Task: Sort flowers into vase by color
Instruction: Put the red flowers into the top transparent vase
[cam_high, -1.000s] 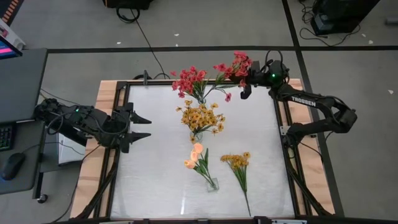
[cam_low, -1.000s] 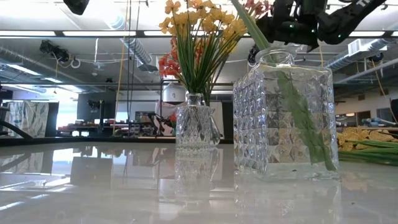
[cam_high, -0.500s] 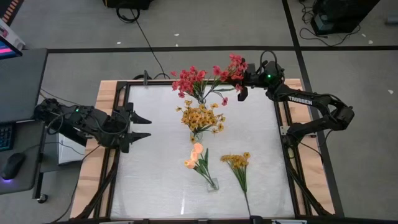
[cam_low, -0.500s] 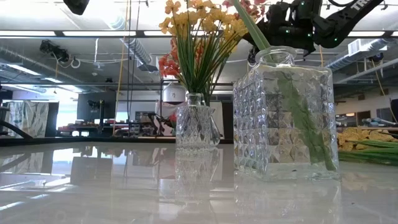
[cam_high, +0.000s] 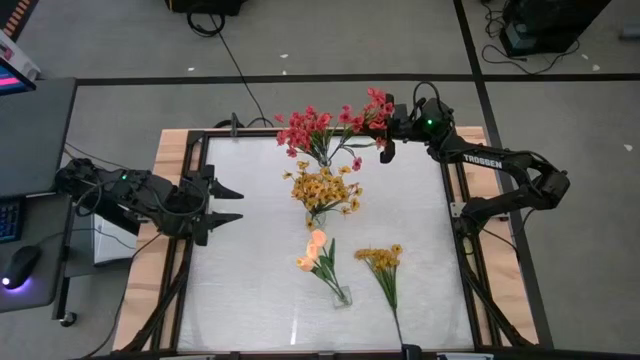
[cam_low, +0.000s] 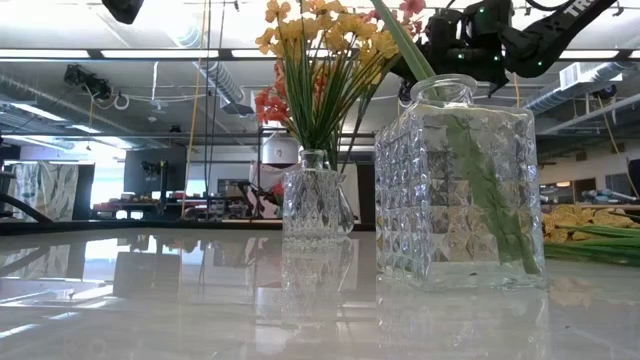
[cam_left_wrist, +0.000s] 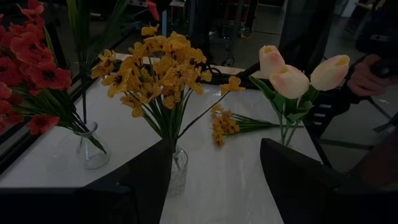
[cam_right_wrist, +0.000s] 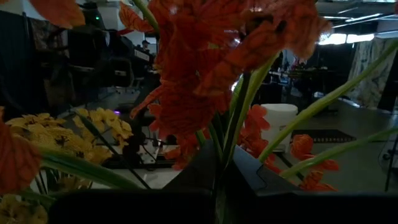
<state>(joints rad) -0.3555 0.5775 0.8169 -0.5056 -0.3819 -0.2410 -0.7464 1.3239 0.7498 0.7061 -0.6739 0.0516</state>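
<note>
My right gripper (cam_high: 384, 134) hovers over the table's far edge, shut on a red flower sprig (cam_high: 369, 110), just right of the far vase (cam_high: 322, 158) holding red flowers (cam_high: 303, 130). In the middle, a vase (cam_high: 316, 215) holds yellow flowers (cam_high: 322, 188). Nearer, a square vase (cam_high: 341, 294) holds peach tulips (cam_high: 315, 250). A loose yellow sprig (cam_high: 384, 268) lies flat on the table. My left gripper (cam_high: 228, 203) waits open at the table's left edge. My right gripper pinches the red sprig's green stem (cam_right_wrist: 226, 155) between its two fingers, below the blossoms (cam_right_wrist: 205, 68). The fingers come about level from the table's right side. The sprig is lifted clear of the table, its blossoms reaching past the fingertips toward the red bunch.
A black frame (cam_high: 452, 210) runs around the white table top. Bare table lies left of the vases, in front of my left gripper. The three vases stand in a line from far to near down the middle.
My right gripper has edged toward the table's left with the red sprig, bringing its blossoms closer to the red flowers in the far vase. The sprig stays clear of the table.
</note>
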